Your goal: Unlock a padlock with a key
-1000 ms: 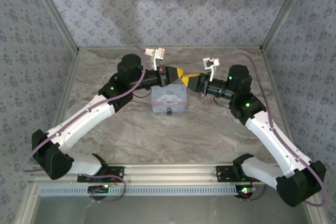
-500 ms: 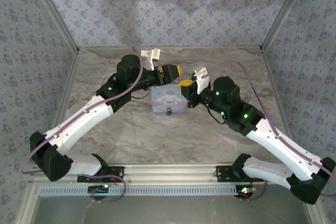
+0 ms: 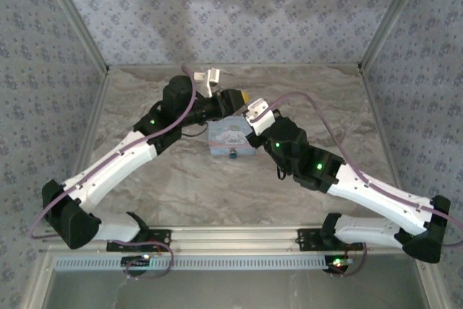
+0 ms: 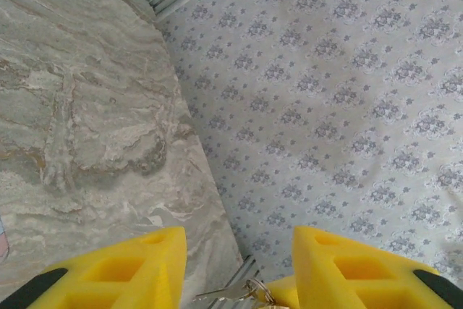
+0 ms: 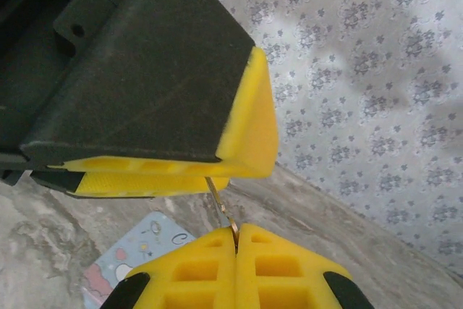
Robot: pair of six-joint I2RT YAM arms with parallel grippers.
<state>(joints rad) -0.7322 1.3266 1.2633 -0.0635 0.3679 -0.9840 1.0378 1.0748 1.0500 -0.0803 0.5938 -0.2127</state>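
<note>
The tiny teal padlock (image 3: 233, 154) sat on the near face of the cartoon tin (image 3: 228, 135) as, above the tin's far edge, the right gripper (image 5: 236, 233) swung in and clenched the key (image 5: 219, 204) while the left gripper (image 4: 239, 240) parted its jaws, apparently completing a handover ahead of the unlocking.

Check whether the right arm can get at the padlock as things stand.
Probably yes: the padlock sits uncovered on the tin's near side, the right gripper is shut on the key above the tin, and the left gripper is beyond it.
</note>
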